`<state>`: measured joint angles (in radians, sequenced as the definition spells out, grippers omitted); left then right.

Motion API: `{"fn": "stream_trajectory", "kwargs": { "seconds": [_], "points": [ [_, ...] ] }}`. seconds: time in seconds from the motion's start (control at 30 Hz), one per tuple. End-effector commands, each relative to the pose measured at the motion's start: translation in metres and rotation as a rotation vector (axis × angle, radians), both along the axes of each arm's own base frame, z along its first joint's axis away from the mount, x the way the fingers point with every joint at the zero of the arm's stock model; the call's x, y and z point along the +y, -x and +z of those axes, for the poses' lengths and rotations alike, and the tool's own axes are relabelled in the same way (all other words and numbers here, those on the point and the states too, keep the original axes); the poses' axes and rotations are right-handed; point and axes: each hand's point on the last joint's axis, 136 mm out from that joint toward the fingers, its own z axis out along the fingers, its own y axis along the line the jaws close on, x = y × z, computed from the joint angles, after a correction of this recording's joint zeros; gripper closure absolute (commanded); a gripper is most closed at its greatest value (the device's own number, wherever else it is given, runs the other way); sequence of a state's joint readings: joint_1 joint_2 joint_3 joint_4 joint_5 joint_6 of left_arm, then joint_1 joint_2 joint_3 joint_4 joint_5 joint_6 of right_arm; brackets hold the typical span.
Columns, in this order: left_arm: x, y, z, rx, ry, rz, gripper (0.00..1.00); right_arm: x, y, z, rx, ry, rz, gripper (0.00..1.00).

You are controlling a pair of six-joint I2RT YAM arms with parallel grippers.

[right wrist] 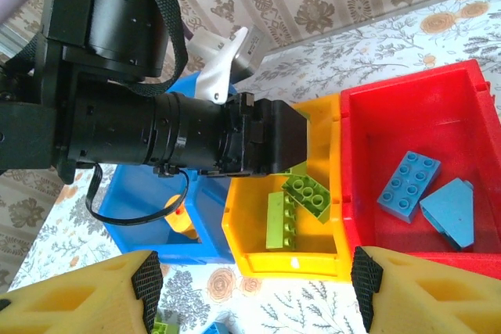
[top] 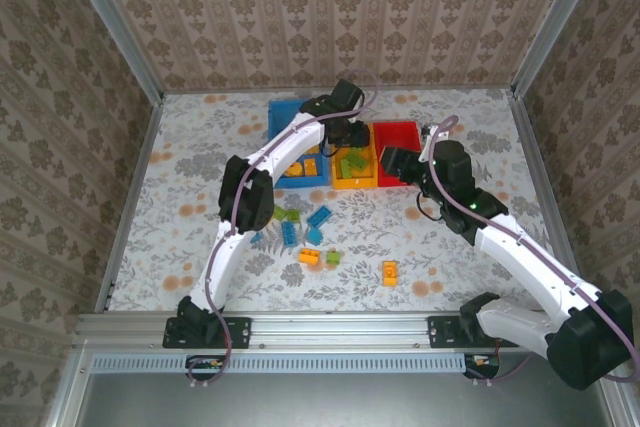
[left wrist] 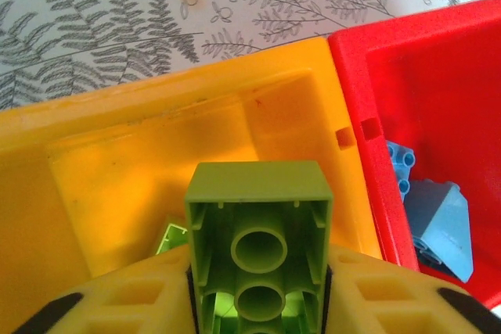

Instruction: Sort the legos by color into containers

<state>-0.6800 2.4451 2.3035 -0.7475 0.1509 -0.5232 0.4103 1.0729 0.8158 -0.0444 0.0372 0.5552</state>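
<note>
Several loose bricks (top: 310, 257), orange, blue and green, lie on the tabletop (top: 190, 207) on the near side of the yellow bin (right wrist: 286, 260), not yet sorted. Just right of that bin and a little nearer, the right hand (right wrist: 252, 275) hangs with its fingers spread wide and nothing between them. Directly over the yellow bin, the left hand (left wrist: 258, 287) has a green brick (left wrist: 257, 193) between its fingers, hollow underside toward the wrist camera. The fingers sit close against both flanks, so the brick looks gripped rather than let go. Two green bricks (right wrist: 301, 201) lie in the bin below it. The red bin (right wrist: 438, 115), touching the yellow bin's right wall, holds two blue bricks (right wrist: 407, 185). The blue bin (right wrist: 141, 209), on the yellow bin's left, holds orange bricks (top: 305, 167). The likeliest slip is at the drop. If the brick clings to one finger as they part, it could swing off line, clip the wall shared with the red bin and land among the wrong colour or out on the tabletop. A second risk is a clash between the arms, because the left arm (right wrist: 156, 138) hangs right in front of the right hand, so a forward reach toward the yellow bin could strike it. The bins also look light enough to shift if knocked. No brand, label or writing can be read anywhere.
</note>
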Motion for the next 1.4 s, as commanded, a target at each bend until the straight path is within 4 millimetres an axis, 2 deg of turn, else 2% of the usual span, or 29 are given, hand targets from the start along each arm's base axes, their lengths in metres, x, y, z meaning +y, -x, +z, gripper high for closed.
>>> {"fn": "stream_trajectory", "kwargs": {
  "seconds": [0.0,0.1,0.2,0.37,0.5,0.57,0.7,1.0,1.13,1.27,1.37],
  "points": [
    [-0.008,0.001,-0.004,0.028,0.045,0.000,0.50,-0.002,0.006,-0.007,0.028,-0.010,0.003,0.31],
    [-0.007,0.003,-0.004,0.039,0.046,0.005,0.42,0.000,0.005,-0.008,0.033,-0.013,0.009,0.30],
    [-0.006,0.004,0.009,0.023,0.058,0.003,0.40,0.003,0.005,-0.008,0.036,-0.016,0.022,0.30],
    [-0.002,0.009,0.052,-0.027,0.116,0.014,0.40,0.006,0.007,-0.011,0.037,0.013,0.055,0.30],
    [0.008,0.024,0.088,-0.064,0.156,0.041,0.40,0.016,0.014,-0.013,0.027,0.100,0.125,0.31],
    [0.019,0.035,0.102,-0.079,0.169,0.060,0.40,0.021,0.018,-0.017,0.026,0.142,0.153,0.31],
    [0.047,0.056,0.113,-0.083,0.171,0.104,0.40,0.028,0.025,-0.024,0.033,0.171,0.180,0.31],
    [0.139,0.105,0.147,-0.164,0.131,0.199,0.44,0.062,0.046,-0.032,0.022,0.325,0.302,0.31],
    [0.181,0.141,0.141,-0.159,0.092,0.205,0.44,0.077,0.059,-0.044,0.036,0.429,0.383,0.31],
    [0.218,0.183,0.112,-0.115,0.062,0.208,0.43,0.102,0.073,-0.060,0.070,0.466,0.462,0.31],
    [0.229,0.210,0.087,-0.070,0.051,0.182,0.42,0.128,0.080,-0.074,0.113,0.450,0.495,0.31]
  ]
}}
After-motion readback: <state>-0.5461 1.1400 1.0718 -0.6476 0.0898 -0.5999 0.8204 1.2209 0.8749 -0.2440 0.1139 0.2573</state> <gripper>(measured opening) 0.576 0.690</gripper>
